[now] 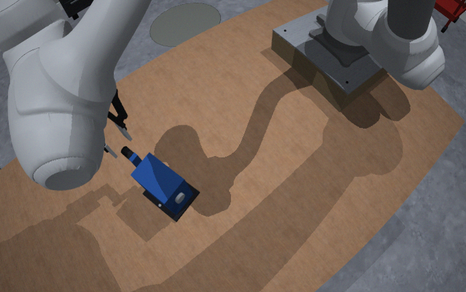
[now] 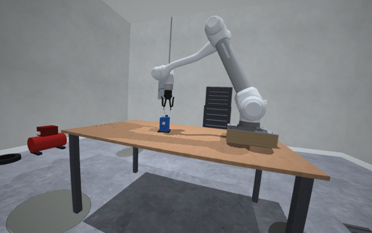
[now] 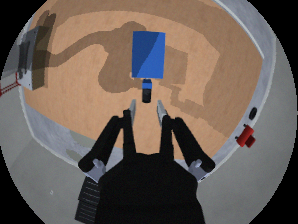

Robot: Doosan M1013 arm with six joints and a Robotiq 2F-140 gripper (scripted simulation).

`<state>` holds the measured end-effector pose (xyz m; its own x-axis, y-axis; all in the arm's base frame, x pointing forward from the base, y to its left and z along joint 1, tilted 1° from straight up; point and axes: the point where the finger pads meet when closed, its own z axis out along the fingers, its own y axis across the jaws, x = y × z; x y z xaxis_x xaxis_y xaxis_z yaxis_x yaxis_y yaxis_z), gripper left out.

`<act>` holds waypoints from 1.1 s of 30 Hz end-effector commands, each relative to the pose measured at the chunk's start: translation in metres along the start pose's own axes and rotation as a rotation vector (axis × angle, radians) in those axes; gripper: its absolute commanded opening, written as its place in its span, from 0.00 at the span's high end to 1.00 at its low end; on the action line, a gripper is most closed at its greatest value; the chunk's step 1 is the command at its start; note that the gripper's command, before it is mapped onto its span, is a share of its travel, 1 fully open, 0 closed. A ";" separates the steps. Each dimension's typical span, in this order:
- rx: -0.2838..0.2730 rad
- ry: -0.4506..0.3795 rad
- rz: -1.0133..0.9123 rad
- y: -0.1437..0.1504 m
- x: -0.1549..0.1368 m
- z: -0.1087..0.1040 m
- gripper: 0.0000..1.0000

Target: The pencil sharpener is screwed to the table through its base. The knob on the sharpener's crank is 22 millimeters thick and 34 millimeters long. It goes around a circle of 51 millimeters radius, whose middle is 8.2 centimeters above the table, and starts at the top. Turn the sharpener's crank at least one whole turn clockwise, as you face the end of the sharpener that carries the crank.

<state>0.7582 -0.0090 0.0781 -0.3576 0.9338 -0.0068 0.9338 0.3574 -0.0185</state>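
The blue pencil sharpener (image 1: 162,181) (image 2: 164,123) (image 3: 148,52) stands on its dark base on the wooden table (image 1: 264,144) (image 2: 239,156). Its crank points up, with the dark knob (image 1: 126,151) (image 3: 147,95) at the top of its circle, at the end facing the left table edge. My gripper (image 1: 120,144) (image 2: 167,109) (image 3: 146,105) hangs a little above the knob, pointing down. Its fingers stand partly open with nothing between them. In the wrist view the knob shows in the gap between the two fingertips, below them.
The arm's base sits on a block (image 1: 336,65) (image 2: 251,138) at the table's far right. Off the table stand a red compressor (image 2: 47,140), a black tyre (image 2: 5,158) and a dark cabinet (image 2: 217,107).
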 end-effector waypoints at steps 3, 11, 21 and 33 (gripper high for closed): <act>0.000 0.000 0.000 0.000 0.000 0.000 0.68; 0.000 0.000 0.000 0.000 0.000 0.000 0.68; 0.000 0.000 0.000 0.000 0.000 0.001 0.68; 0.000 0.000 0.000 0.000 0.000 0.008 0.68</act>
<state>0.7581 -0.0091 0.0711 -0.3576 0.9338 -0.0068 0.9338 0.3574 -0.0185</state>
